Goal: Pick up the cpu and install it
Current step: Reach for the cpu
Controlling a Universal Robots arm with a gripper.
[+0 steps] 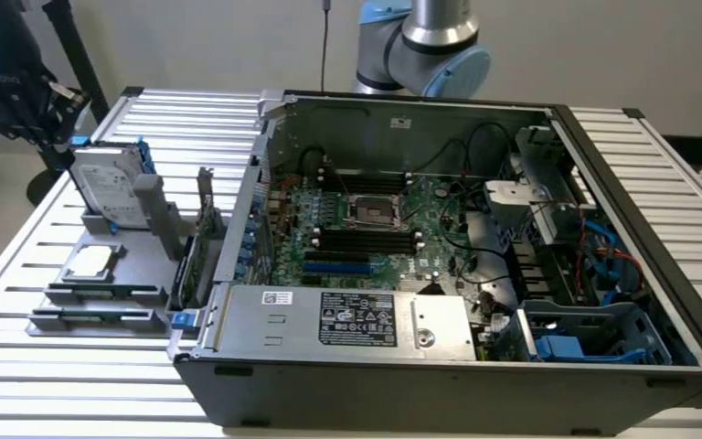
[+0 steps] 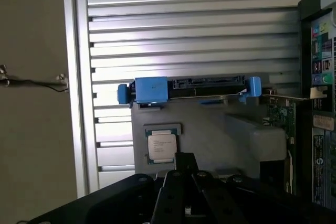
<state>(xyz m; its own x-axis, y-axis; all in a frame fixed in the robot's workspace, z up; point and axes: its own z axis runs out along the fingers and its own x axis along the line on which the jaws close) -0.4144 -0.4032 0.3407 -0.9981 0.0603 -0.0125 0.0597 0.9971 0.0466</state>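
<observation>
The cpu (image 1: pixel 92 262), a small square chip with a silver top, lies flat in a recess of the grey holder (image 1: pixel 107 293) on the exterior view's left. The wrist view looks down on the cpu (image 2: pixel 161 146) lying just beyond my fingertips. My gripper (image 2: pixel 185 158) hangs above the holder, shut, with nothing between its fingers and apart from the chip. In the exterior view my gripper (image 1: pixel 32 102) is the dark shape high at the far left. The motherboard's bare cpu socket (image 1: pixel 373 212) sits inside the open computer case (image 1: pixel 449 384).
A silver hard drive in a blue frame (image 1: pixel 107 187) stands upright on the holder behind the cpu, and appears edge-on as the blue frame (image 2: pixel 189 86). Dark memory slots (image 1: pixel 364 242) lie beside the socket. A ribbed metal table (image 1: pixel 34 366) carries everything.
</observation>
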